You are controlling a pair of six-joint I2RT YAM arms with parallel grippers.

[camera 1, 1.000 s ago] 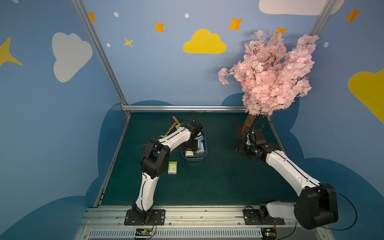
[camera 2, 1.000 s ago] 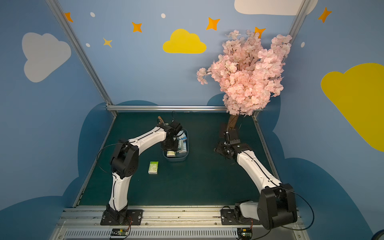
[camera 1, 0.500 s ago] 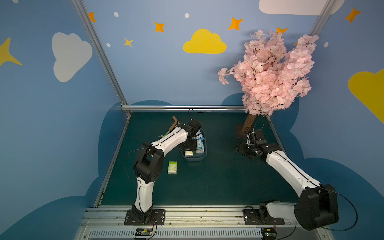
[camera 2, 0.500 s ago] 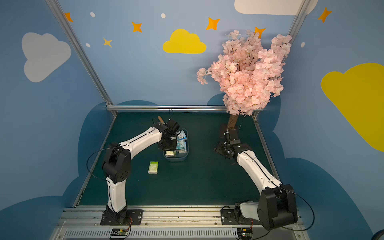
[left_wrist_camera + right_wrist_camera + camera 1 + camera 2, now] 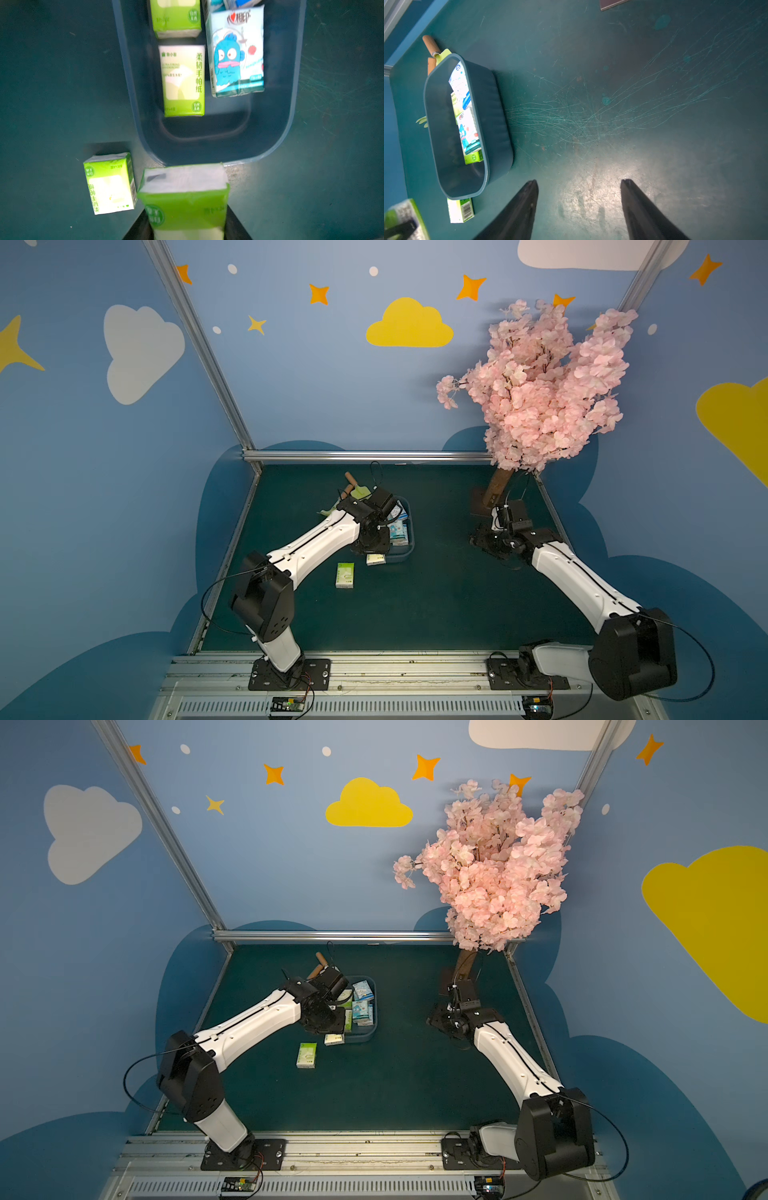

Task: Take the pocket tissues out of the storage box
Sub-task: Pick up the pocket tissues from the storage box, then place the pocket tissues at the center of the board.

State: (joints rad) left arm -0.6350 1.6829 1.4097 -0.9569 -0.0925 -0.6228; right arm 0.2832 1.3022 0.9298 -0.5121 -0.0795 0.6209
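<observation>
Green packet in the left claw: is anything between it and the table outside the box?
Nothing visible blocks it. The left claw has the gripped green packet at the storage box's near rim. A loose green packet lies on the table to its left, apart; lower clear of it.

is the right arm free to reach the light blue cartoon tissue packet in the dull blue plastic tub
Likely yes: right gripper open and empty, bare mat up to the tub, packet lying uncovered.
</observation>
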